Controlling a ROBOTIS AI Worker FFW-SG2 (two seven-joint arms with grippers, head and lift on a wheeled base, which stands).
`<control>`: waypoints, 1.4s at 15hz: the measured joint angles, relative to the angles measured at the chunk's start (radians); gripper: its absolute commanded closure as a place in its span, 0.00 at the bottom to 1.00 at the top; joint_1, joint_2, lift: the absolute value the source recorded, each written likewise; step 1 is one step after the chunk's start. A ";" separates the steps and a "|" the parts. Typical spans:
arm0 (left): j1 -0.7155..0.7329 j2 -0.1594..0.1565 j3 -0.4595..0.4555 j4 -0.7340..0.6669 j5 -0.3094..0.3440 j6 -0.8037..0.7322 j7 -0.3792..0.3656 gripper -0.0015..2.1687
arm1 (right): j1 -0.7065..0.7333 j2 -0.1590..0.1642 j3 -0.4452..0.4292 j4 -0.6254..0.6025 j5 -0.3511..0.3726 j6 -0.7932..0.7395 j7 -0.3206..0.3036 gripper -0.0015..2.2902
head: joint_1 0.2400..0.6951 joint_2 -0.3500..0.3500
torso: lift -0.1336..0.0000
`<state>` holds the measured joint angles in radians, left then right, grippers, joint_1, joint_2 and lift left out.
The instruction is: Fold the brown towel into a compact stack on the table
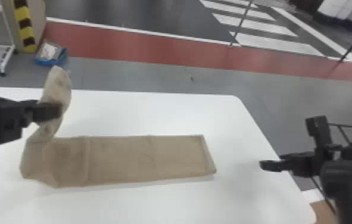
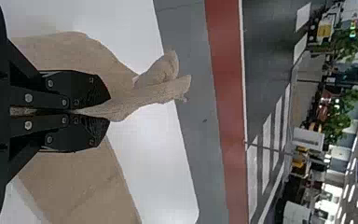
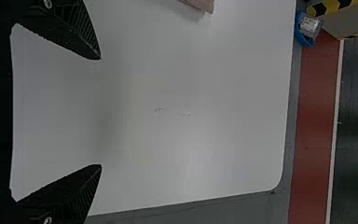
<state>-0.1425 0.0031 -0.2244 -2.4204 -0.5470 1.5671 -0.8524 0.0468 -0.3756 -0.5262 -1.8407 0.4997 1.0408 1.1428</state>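
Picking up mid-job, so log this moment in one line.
left claw: shut on towel, left end raised; rest: on table; right claw: open, right of towel; fold: unfinished

Looking out in front of me, I find a white wheeled rack (image 1: pixel 6 56) at ten o'clock, a yellow-and-black striped post (image 1: pixel 24 26) just beside it, and near the post's foot a blue bin (image 1: pixel 45 62) with something pale in it. A red floor band (image 1: pixel 142 44) runs across from ten to two o'clock, white crossing stripes (image 1: pixel 273 41) lie at two, and my left wrist view shows green trees (image 2: pixel 338 116).
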 measured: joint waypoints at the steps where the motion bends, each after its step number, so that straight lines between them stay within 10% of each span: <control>1: 0.004 0.000 -0.058 0.009 -0.011 0.000 0.036 0.87 | 0.002 0.000 -0.004 0.000 -0.004 -0.003 0.000 0.02 | 1.00 0.00 | 0.07; 8: -0.005 0.000 -0.292 0.266 -0.012 0.000 0.335 0.79 | 0.015 0.005 -0.010 -0.015 -0.009 -0.005 0.000 0.02 | 1.00 0.00 | 0.07; 10: -0.005 0.000 -0.318 0.281 0.016 0.000 0.385 0.00 | 0.023 0.006 -0.019 -0.022 -0.009 -0.004 0.001 0.02 | 1.00 0.00 | 0.07; 21: 0.064 0.000 -0.348 0.162 0.048 0.000 0.361 0.02 | 0.030 0.064 0.006 -0.244 -0.084 0.184 0.045 0.02 | 1.00 0.00 | 0.07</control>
<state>-0.0789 0.0030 -0.5724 -2.2580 -0.4992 1.5670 -0.4914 0.0772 -0.3114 -0.5204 -2.0851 0.4155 1.2248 1.1878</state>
